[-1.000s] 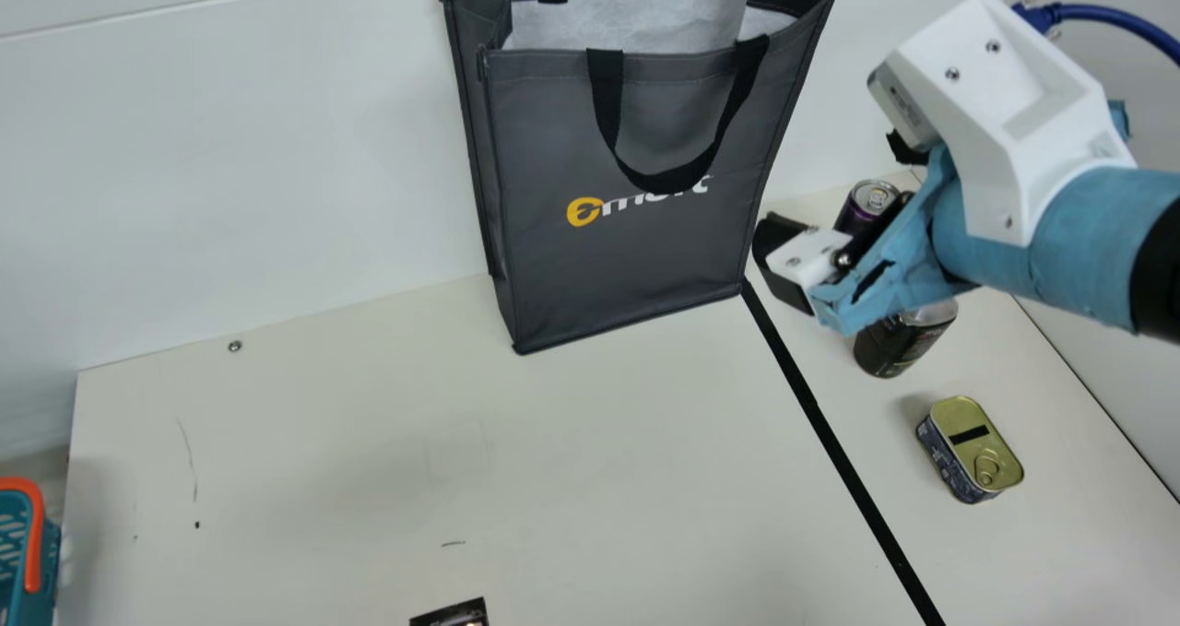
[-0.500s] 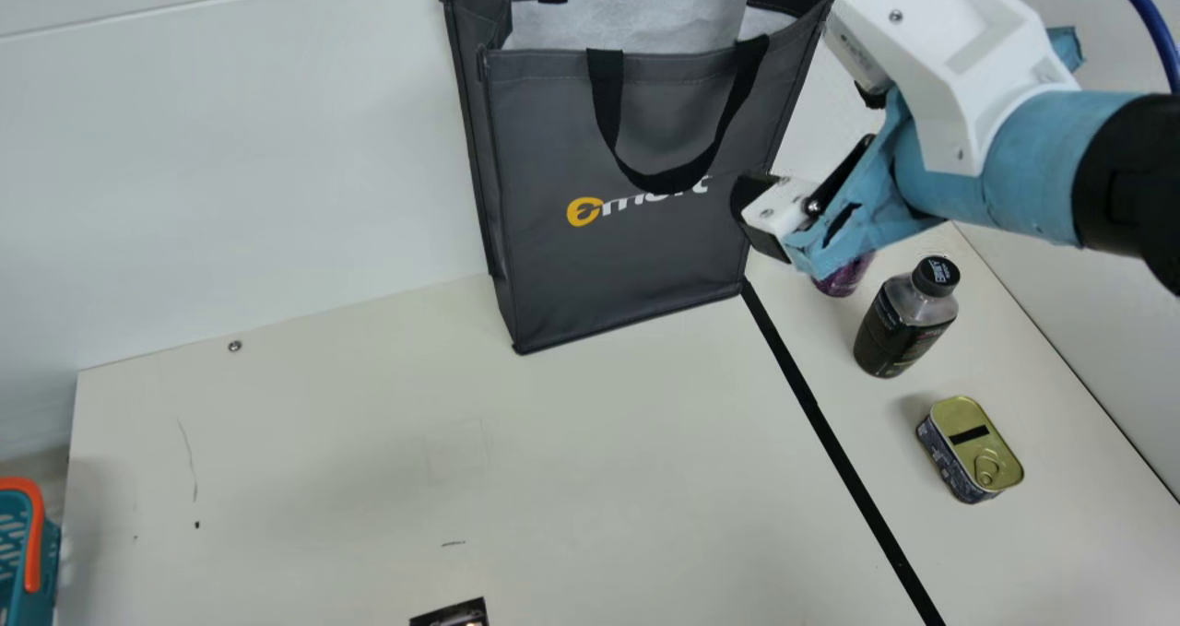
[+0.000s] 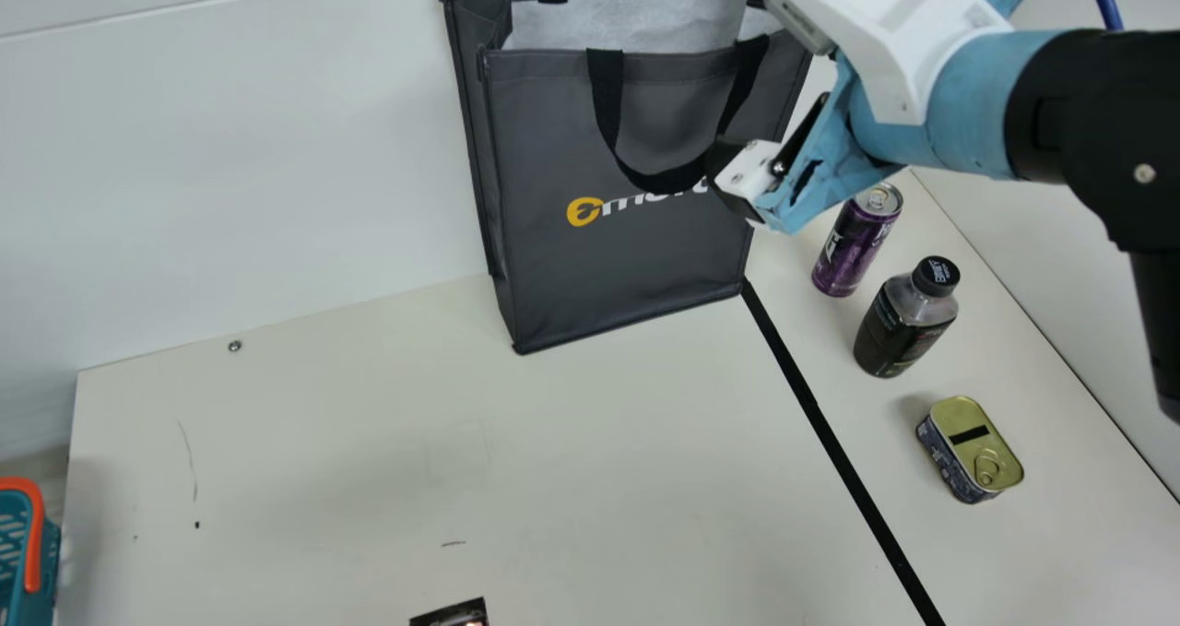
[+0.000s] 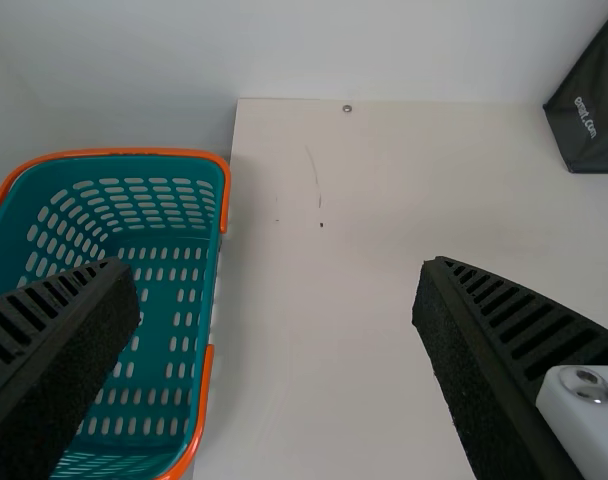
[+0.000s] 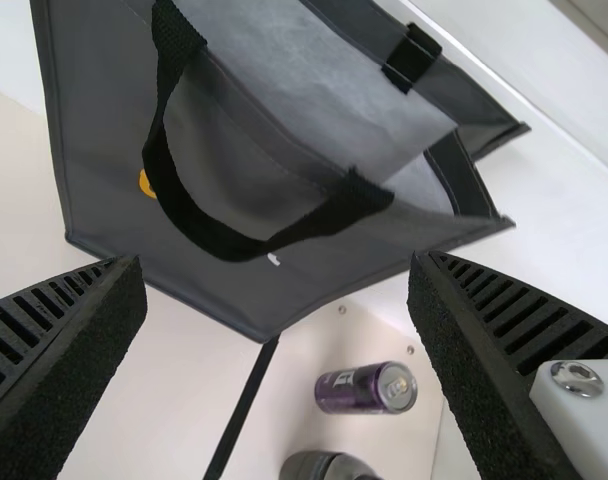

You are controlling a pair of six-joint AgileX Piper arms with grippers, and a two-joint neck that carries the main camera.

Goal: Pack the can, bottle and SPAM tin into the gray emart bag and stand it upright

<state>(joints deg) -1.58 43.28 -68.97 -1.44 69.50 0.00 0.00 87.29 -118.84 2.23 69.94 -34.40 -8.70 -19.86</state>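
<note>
The right gripper (image 3: 724, 182) has its fingers well apart, as the right wrist view shows, and is at the right part of the bag (image 3: 618, 266), overlapping the front handle (image 3: 607, 91) in the main view; whether it touches, I cannot tell. The left gripper (image 4: 276, 275) also has its fingers well apart, over the table (image 3: 553, 469).

The bag stands upright and open-topped at the back of the table, near the wall. Its front carries yellow and white print (image 3: 584, 211), the white part partly covered by the hanging front handle. Small white print (image 4: 585, 117) shows on the bag in the left wrist view.

Outside the bag, to its right, stands the can (image 3: 853, 248), purple with pale lettering. Nearer the camera stands the bottle (image 3: 899, 326), with a dark label and white print on its black cap (image 3: 936, 274). Nearest is the tin (image 3: 968, 451), gold lid up with a ring pull, a black strip (image 3: 969, 434) across it and pale print on its dark side.

Black tape (image 3: 830, 423) runs between the bag's side of the table and these three. The right arm (image 3: 977, 82) crosses in front of the bag's upper right. At far left is a teal basket (image 4: 134, 153) with an orange rim; a dark object (image 3: 452, 615) is cut off at the main view's bottom edge.
</note>
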